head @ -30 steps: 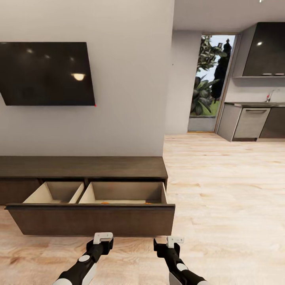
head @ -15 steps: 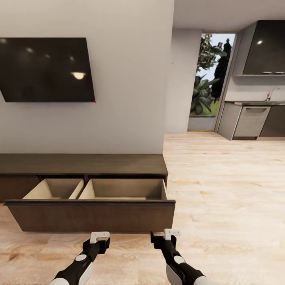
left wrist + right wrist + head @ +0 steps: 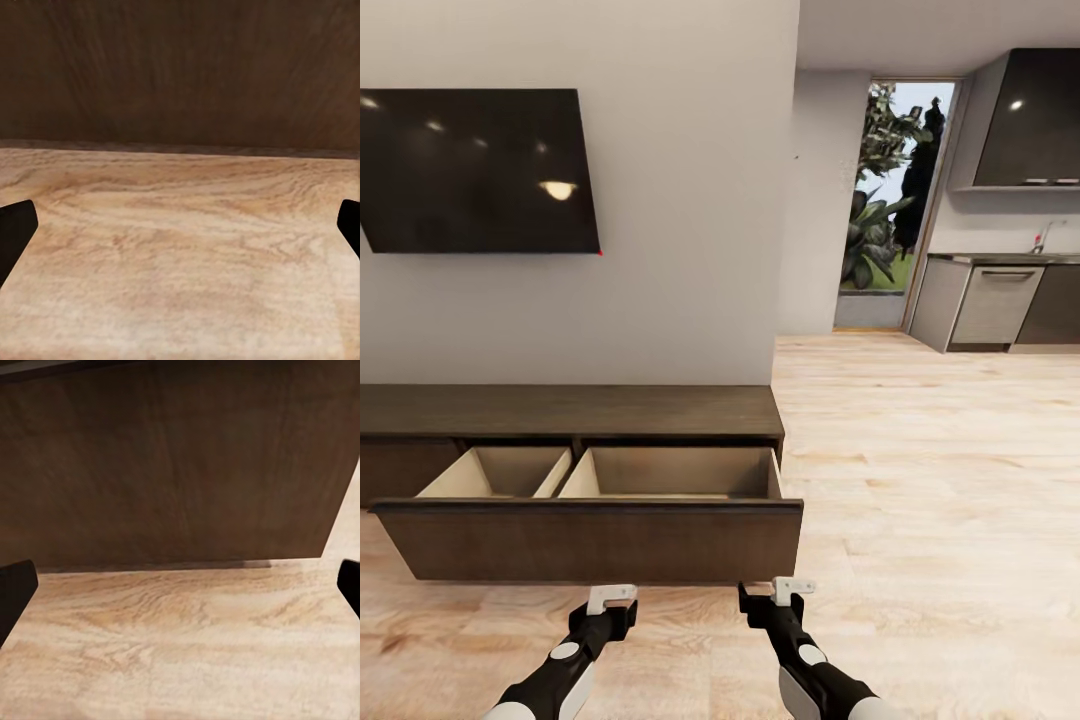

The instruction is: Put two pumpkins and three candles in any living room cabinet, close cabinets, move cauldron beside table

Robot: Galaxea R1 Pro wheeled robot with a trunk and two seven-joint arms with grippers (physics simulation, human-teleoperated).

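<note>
The dark-brown cabinet (image 3: pixel 570 412) stands low against the wall, with its wide drawer (image 3: pixel 590 540) pulled out. The drawer has two beige compartments, and its front panel hides their floors. My left gripper (image 3: pixel 610 598) and right gripper (image 3: pixel 780 590) hover over the floor just in front of the drawer front, both open and holding nothing. In the left wrist view the left gripper (image 3: pixel 180 232) faces the dark panel (image 3: pixel 180 67) with its fingertips (image 3: pixel 15 234) wide apart. The right gripper (image 3: pixel 180 589) faces the same panel (image 3: pixel 172 465). Pumpkins, candles, cauldron and table are out of view.
A black TV (image 3: pixel 475 170) hangs on the wall above the cabinet. To the right, pale wood floor (image 3: pixel 930 480) runs to a kitchen with grey units (image 3: pixel 990 305) and a glass door (image 3: pixel 890 200).
The camera has moved: the whole picture shifted upward a little. Thin orange slivers seen inside the right drawer compartment a second ago are now hidden behind its front panel. Both grippers stay open.
</note>
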